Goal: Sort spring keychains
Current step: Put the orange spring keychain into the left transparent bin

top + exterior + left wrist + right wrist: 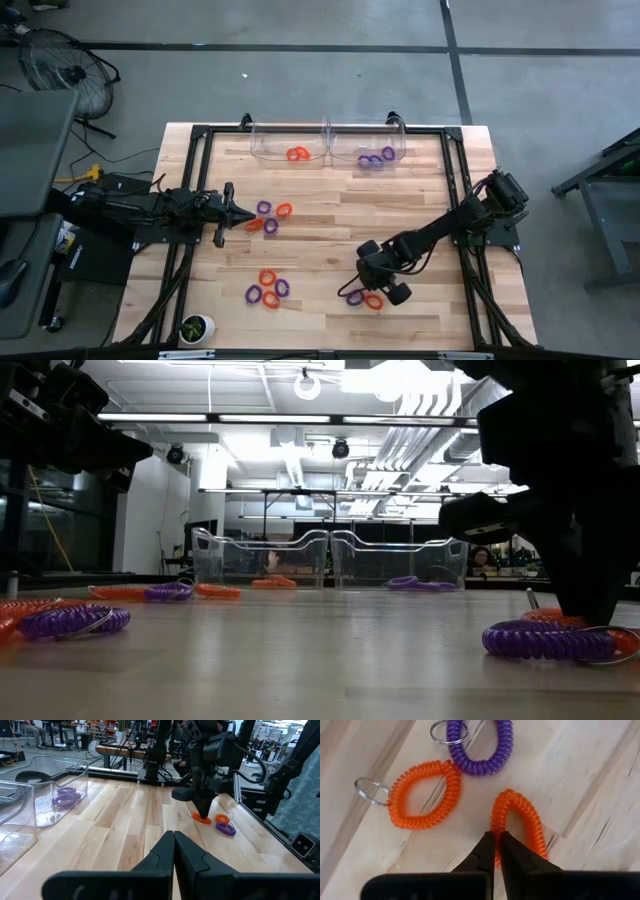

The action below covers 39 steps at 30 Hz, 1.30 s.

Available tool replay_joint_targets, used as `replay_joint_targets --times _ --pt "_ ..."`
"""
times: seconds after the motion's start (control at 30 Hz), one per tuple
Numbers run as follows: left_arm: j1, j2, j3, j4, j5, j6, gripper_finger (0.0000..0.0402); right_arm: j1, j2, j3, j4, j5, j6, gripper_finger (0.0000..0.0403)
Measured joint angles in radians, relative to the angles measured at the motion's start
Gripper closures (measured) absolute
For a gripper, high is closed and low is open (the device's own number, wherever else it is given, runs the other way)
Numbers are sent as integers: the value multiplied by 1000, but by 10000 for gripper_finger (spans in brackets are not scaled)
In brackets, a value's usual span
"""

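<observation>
The right gripper (494, 841) is down at the bench (330, 215) on its near right side, its fingers pinched together on the coil of an orange spring keychain (520, 822). Just beside that one lie another orange keychain (424, 795) and a purple keychain (481, 747), each with a metal split ring. The left gripper (243, 217) hangs over the left middle of the bench with its fingers together and nothing between them, next to a small cluster of orange and purple keychains (270, 217). A further cluster (268, 290) lies nearer the front. At the far edge, the left clear bin (288, 146) holds orange keychains, and the right clear bin (368, 146) purple ones.
</observation>
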Motion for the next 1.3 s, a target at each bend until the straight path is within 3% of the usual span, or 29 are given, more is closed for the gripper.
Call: replay_joint_targets --times 0.6,0.87,1.3 --pt "0 0 0 0 0 0 401 -48 -150 -5 -1 98 239 402" --pt "0 0 0 0 0 0 401 -168 -209 9 -7 121 284 403" --pt "0 0 0 0 0 0 401 -445 -179 272 -42 183 185 403"
